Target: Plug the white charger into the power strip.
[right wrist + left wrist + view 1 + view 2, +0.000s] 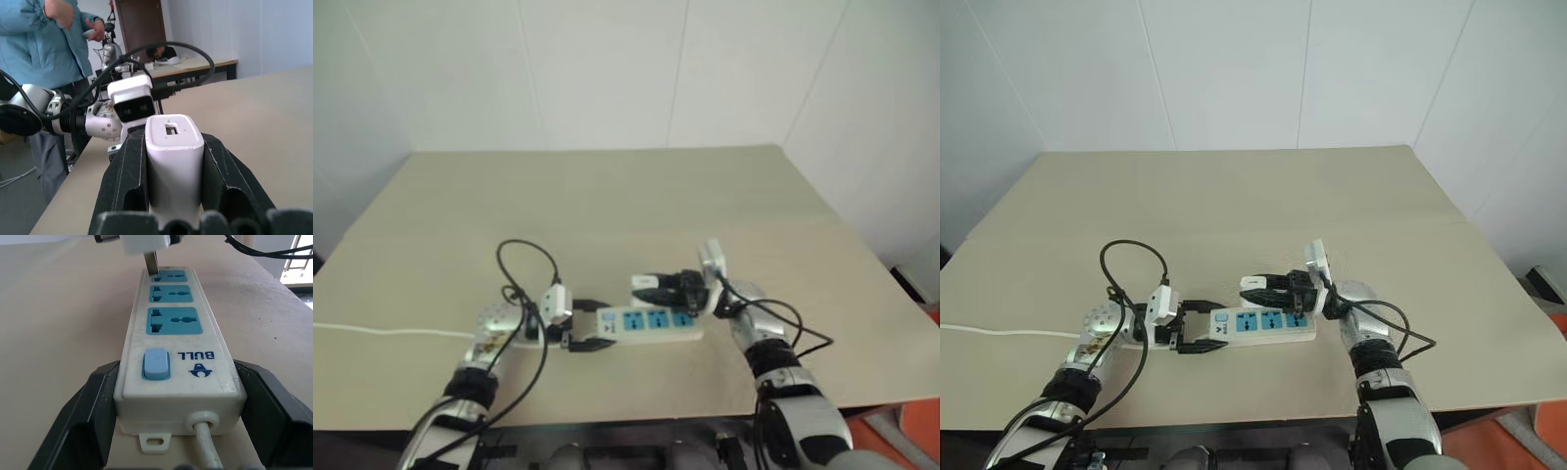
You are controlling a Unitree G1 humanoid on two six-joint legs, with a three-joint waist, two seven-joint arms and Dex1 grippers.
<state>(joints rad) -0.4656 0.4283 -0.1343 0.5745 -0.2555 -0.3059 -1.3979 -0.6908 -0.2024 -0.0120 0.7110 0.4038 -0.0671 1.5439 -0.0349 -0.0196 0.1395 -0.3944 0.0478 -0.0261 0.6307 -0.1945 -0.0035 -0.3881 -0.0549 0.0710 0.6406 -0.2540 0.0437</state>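
Note:
The power strip (651, 321) lies flat near the table's front edge, its three blue sockets (174, 319) facing up. My left gripper (602, 326) is closed on the strip's cord end, one black finger (88, 421) against each long side. My right gripper (651, 290) points left over the strip's other end and is shut on the white charger (174, 161). The charger (145, 242) hangs above the sockets nearer the cord. One of its metal prongs (151, 265) points down, still in the air above the strip. The prong is not in a slot.
The strip's thin white cord (372, 331) runs left across the beige table (607, 206). Black cables loop over both wrists (533, 269). A person in a blue shirt (44, 44) stands beyond the table's left side. The table's front edge is close to the strip.

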